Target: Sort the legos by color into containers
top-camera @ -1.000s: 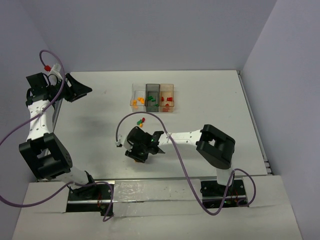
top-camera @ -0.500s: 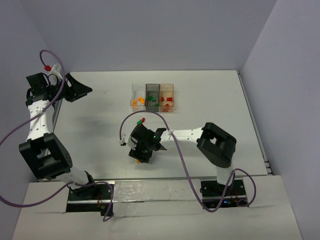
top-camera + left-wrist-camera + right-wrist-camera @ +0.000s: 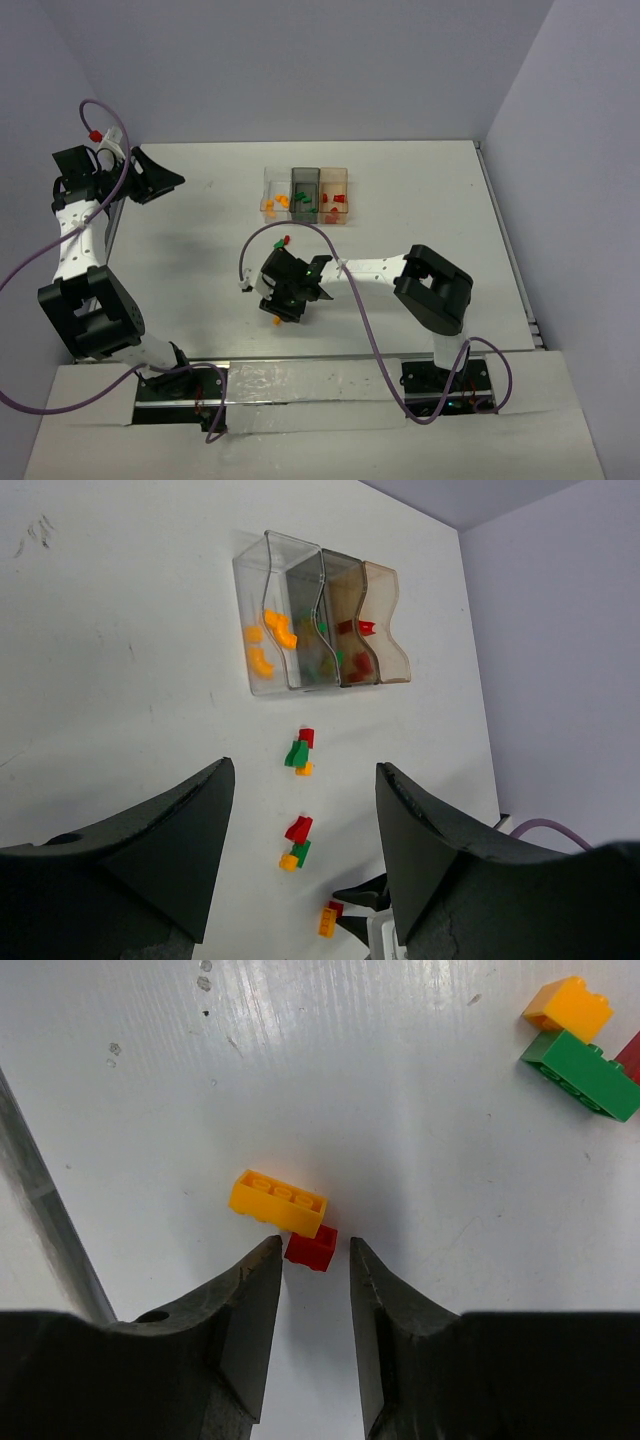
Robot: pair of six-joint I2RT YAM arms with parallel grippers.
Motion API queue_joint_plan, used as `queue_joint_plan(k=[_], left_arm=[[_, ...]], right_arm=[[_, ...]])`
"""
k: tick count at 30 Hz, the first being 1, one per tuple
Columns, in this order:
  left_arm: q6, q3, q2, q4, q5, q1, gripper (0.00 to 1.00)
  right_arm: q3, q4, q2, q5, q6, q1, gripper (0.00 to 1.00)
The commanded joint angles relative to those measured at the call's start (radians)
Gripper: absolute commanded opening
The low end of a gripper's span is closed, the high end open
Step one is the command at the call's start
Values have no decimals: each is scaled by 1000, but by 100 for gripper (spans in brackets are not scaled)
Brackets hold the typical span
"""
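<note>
A small red lego (image 3: pixel 311 1247) lies on the table against a yellow lego (image 3: pixel 278 1201). My right gripper (image 3: pixel 314 1243) is low over them, jaws narrowly open on either side of the red one, with a gap at the right finger. In the top view, the right gripper (image 3: pixel 280 308) is at the table's middle. The three joined containers (image 3: pixel 307 195) stand at the back: a clear one (image 3: pixel 250 590) with orange legos, a dark grey one (image 3: pixel 335 580) with green, an amber one (image 3: pixel 385 600) with red. My left gripper (image 3: pixel 172 182) hangs open and empty at the far left.
Two loose clusters of red, green and orange legos (image 3: pixel 300 752) (image 3: pixel 296 842) lie between the containers and the right gripper. A green brick (image 3: pixel 580 1077) and an orange one (image 3: pixel 567 1007) sit to its right. A purple cable (image 3: pixel 345 300) loops over the right arm.
The right gripper has shifted slightly to the right and settled over the red and yellow legos. The left arm has not moved.
</note>
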Motion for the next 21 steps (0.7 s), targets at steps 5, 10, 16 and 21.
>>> queue_joint_plan(k=[5, 10, 16, 21], left_arm=[[30, 4, -27, 16, 31, 8, 67], [43, -48, -42, 15, 27, 7, 67], [90, -131, -78, -11, -5, -11, 67], [158, -203, -128, -42, -42, -82, 66]], right_arm=[[-21, 30, -32, -4, -14, 11, 31], [-41, 48, -64, -7, -2, 6, 22], [-57, 69, -130, -5, 21, -15, 18], [-46, 64, -191, 4, 42, -52, 14]])
